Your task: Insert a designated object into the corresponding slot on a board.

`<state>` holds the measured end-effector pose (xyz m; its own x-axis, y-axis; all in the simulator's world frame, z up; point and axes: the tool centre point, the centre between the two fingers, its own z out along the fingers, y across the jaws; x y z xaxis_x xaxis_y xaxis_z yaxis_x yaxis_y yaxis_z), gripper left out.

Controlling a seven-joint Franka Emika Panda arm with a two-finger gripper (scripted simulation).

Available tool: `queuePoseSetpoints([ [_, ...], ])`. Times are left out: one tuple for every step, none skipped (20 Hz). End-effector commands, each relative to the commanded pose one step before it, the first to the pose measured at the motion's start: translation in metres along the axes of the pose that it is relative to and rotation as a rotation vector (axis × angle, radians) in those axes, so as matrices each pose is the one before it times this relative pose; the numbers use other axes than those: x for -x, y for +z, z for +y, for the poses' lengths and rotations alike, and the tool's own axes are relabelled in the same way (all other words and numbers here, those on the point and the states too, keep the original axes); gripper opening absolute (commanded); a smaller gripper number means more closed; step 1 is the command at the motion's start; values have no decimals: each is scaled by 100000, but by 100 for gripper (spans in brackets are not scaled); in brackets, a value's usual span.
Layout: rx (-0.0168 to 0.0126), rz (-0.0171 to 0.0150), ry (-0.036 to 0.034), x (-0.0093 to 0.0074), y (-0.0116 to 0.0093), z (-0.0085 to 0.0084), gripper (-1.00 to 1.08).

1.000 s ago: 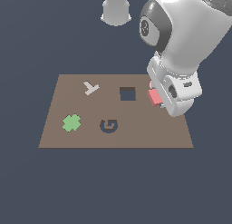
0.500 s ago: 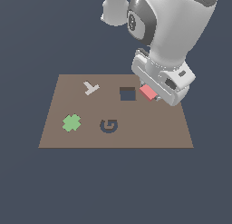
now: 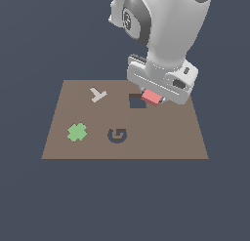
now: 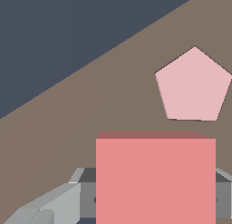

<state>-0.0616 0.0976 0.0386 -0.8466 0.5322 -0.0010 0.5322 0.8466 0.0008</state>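
My gripper (image 3: 152, 98) is shut on the salmon-red square block (image 3: 152, 97), held above the brown board (image 3: 161, 137). In the exterior view the block hangs at the right edge of the dark navy square slot (image 3: 136, 102), partly overlapping it. In the wrist view the red block (image 4: 155, 177) fills the lower middle between grey fingers (image 4: 54, 202), above the board (image 4: 90, 100). Only a sliver of the slot shows in the wrist view.
On the board lie a green cross (image 3: 77, 132), a grey Y-shaped piece (image 3: 98, 94) and a dark G-shaped recess (image 3: 117, 135). A pale pink pentagon (image 4: 194, 85) lies on the board near the block in the wrist view. The arm hides the board's far right part.
The arm has carried the red block toward the exterior view's left, from beside the slot's right to its right edge. The board's pieces have not moved.
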Motion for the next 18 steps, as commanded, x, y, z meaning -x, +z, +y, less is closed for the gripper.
queuePoseSetpoints([
  [31,-73,-8896,379,-61,-715,-100],
  [-3,-2,-3351,142,-12,-281,-100],
  [-3,-2,-3215,138,-11,-269,-100],
  [-3,-1,-3080,133,-11,-258,-100],
  [-3,-1,-2948,128,-10,-247,-100],
  [-3,-1,-2816,123,-10,-236,-100],
  [-3,0,-2687,119,-9,-225,-100],
  [-3,0,-2562,114,-9,-215,-100],
  [-3,0,-2438,109,-8,-204,-100],
  [-3,0,-2315,104,-8,-194,-100],
  [-3,1,-2195,99,-7,-184,-100],
  [-3,1,-2080,95,-7,-174,-100],
  [-3,1,-1962,91,-6,-164,-100],
  [-3,2,-1844,86,-6,-153,-100],
  [-3,2,-1734,82,-5,-144,-100],
  [-3,2,-1630,78,-5,-135,-100],
  [-3,2,-1521,73,-4,-126,-100],
  [-2,2,-1406,68,-4,-116,-100],
])
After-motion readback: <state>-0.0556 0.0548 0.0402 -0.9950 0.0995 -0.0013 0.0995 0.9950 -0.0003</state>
